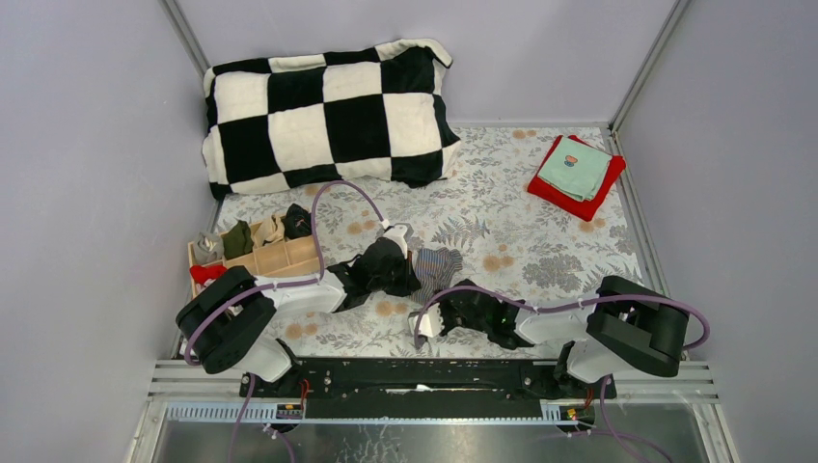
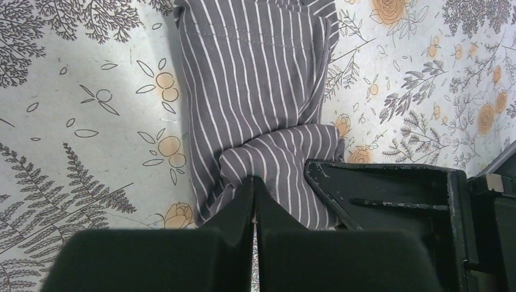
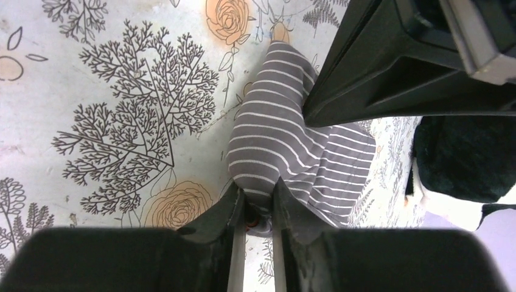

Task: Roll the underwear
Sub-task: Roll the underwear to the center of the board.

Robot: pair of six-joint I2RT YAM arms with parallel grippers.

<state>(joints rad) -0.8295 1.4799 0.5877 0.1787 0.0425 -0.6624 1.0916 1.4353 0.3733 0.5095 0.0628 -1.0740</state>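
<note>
The underwear (image 1: 439, 265) is a grey piece with pale stripes, bunched on the flowered table cover between the two arms. In the left wrist view the underwear (image 2: 255, 91) runs away from my left gripper (image 2: 254, 177), which is shut with its tips pinching a gathered fold. My right gripper (image 3: 255, 185) is shut on a rounded fold of the underwear (image 3: 274, 128), and a bit of orange shows between its fingers. The left gripper (image 3: 389, 79) sits on the cloth just beyond. From above, the left gripper (image 1: 417, 262) and right gripper (image 1: 436, 301) meet at the cloth.
A black-and-white checkered pillow (image 1: 328, 116) lies at the back left. A red cloth (image 1: 555, 188) with a teal cloth (image 1: 576, 169) on it lies at the back right. A wooden tray (image 1: 280, 258) with small garments stands at the left edge.
</note>
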